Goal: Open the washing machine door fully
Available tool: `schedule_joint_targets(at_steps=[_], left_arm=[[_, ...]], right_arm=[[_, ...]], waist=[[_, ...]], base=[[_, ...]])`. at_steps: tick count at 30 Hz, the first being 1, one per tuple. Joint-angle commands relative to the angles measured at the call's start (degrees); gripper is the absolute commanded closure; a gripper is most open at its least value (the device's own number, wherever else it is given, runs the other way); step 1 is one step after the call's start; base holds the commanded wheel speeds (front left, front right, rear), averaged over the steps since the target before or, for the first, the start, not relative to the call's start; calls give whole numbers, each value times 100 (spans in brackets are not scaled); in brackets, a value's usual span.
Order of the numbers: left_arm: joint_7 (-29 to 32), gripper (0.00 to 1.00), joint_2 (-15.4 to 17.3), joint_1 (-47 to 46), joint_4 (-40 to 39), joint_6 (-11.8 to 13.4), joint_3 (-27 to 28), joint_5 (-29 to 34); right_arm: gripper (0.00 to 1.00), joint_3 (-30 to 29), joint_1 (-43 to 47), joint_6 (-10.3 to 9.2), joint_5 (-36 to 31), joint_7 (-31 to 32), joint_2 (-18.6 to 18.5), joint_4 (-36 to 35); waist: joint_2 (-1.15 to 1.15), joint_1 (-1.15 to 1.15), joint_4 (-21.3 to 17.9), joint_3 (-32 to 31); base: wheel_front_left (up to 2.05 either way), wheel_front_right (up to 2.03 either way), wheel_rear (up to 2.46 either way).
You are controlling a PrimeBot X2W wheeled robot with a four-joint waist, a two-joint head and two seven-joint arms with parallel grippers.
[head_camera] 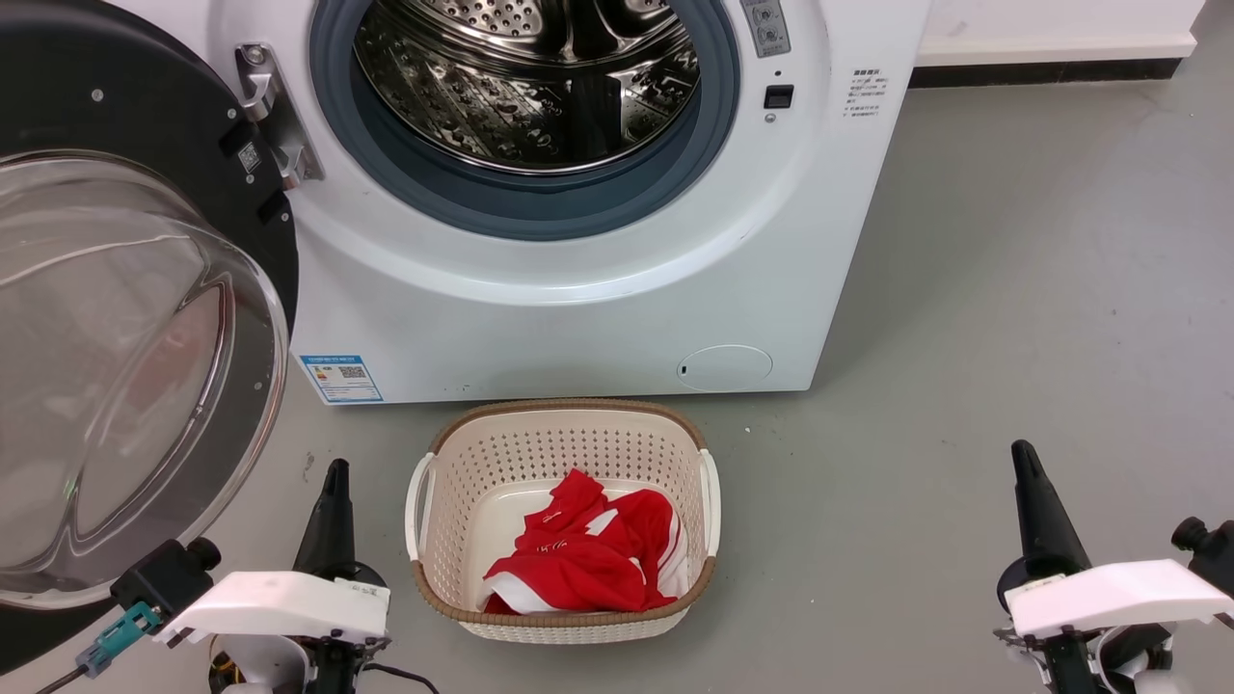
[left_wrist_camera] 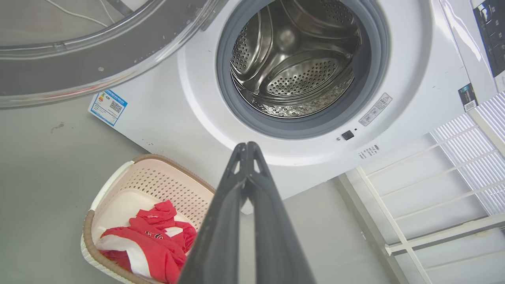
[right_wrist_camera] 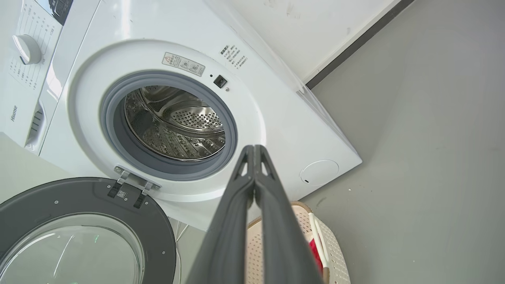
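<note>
Door [head_camera: 125, 337] stood swung wide at the left side of the washing machine [head_camera: 578, 328], hinged there, with the drum [head_camera: 530, 87] exposed. Basket [head_camera: 564, 414] with red cloth [head_camera: 588, 554] sat just in front of the machine. Left gripper [head_camera: 335, 472] and right gripper [head_camera: 1024, 458] hung low before the machine, clear of the door, fingers pressed together, grasping nothing.

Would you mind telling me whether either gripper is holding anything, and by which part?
Nothing is held. The left gripper and the right gripper are both shut with nothing between their fingers, clear of the open washing machine door.
</note>
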Motion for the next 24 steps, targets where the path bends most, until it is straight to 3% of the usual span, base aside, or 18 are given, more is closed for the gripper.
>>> schedule_joint_targets(at_steps=[1,24], left_arm=[[34,100,9,-113,-52,-42,20,-156],[424,100,5,-142,30,-113,134,-1685]], right_arm=[[100,-17,-124,-1,175,30,-48,-43],[100,-110,-190,-1,1752,405,-58,78]], waist=[[0,0,1,-5],[0,0,21,-108]], base=[[0,0,0],[0,0,0]])
